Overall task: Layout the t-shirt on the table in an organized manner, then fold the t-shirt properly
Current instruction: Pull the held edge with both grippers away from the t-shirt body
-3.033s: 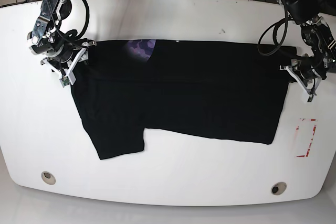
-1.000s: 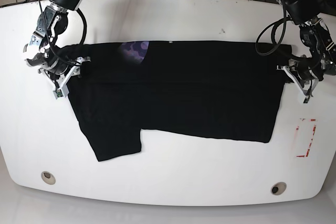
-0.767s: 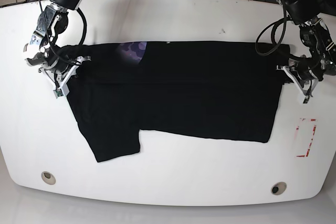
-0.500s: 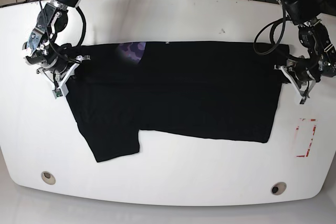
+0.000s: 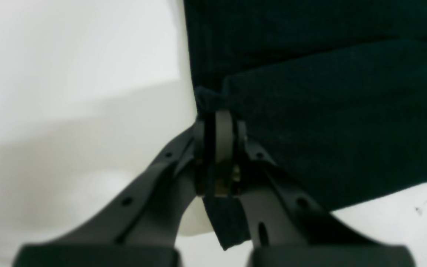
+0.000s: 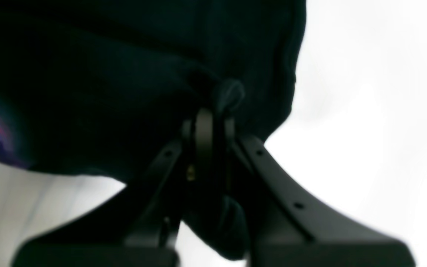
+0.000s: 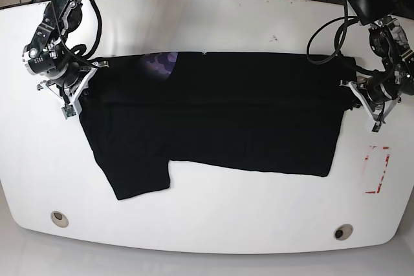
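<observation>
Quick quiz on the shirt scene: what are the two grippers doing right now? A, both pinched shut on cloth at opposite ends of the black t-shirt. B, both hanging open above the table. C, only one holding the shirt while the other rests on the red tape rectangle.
A: the left gripper and the right gripper are each clamped on a bunch of the t-shirt.

Both arms are raised; left tool [image 5: 219, 148] and right tool [image 6: 208, 137] apparently clamped.

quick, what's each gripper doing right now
left gripper: closed, pinching an edge of the t-shirt.
right gripper: closed, pinching a bunched edge of the t-shirt.
</observation>
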`<move>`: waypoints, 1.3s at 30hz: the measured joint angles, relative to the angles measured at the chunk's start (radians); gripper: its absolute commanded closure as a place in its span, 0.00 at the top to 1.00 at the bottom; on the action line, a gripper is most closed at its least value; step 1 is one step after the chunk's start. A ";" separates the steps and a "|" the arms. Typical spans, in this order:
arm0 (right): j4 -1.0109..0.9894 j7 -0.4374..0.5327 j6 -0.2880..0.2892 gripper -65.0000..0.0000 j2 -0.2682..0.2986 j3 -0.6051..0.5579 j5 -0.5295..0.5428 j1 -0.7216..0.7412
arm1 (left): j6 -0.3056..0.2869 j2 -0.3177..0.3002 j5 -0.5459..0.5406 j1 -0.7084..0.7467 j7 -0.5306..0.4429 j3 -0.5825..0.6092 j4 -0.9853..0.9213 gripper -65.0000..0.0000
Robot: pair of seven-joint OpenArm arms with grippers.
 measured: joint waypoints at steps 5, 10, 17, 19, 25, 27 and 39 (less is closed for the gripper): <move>0.049 0.000 0.000 0.02 -0.002 -0.001 0.000 -0.038 | 0.000 -0.001 0.000 0.000 0.024 0.000 0.017 0.00; 0.083 -0.006 0.000 0.02 -0.010 -0.001 0.000 -0.066 | 0.000 -0.002 0.000 0.000 0.031 -0.002 0.043 0.00; 0.108 -0.005 0.000 0.02 -0.019 0.001 0.001 -0.116 | 0.000 -0.024 -0.002 0.006 0.032 -0.002 0.051 0.00; 0.108 -0.004 0.000 0.02 -0.019 0.001 0.001 -0.129 | 0.000 -0.039 -0.001 0.010 0.031 -0.002 0.051 0.00; 0.109 -0.003 0.000 0.02 -0.019 0.002 0.006 -0.162 | 0.000 -0.046 -0.001 0.020 0.032 -0.006 0.051 0.00; 0.110 -0.003 0.000 0.02 -0.019 0.002 0.009 -0.172 | 0.000 -0.045 -0.001 0.022 0.032 -0.006 0.051 0.00; 0.114 0.000 0.000 0.02 -0.019 0.003 0.016 -0.227 | 0.000 -0.084 -0.008 0.051 0.039 0.001 0.048 0.00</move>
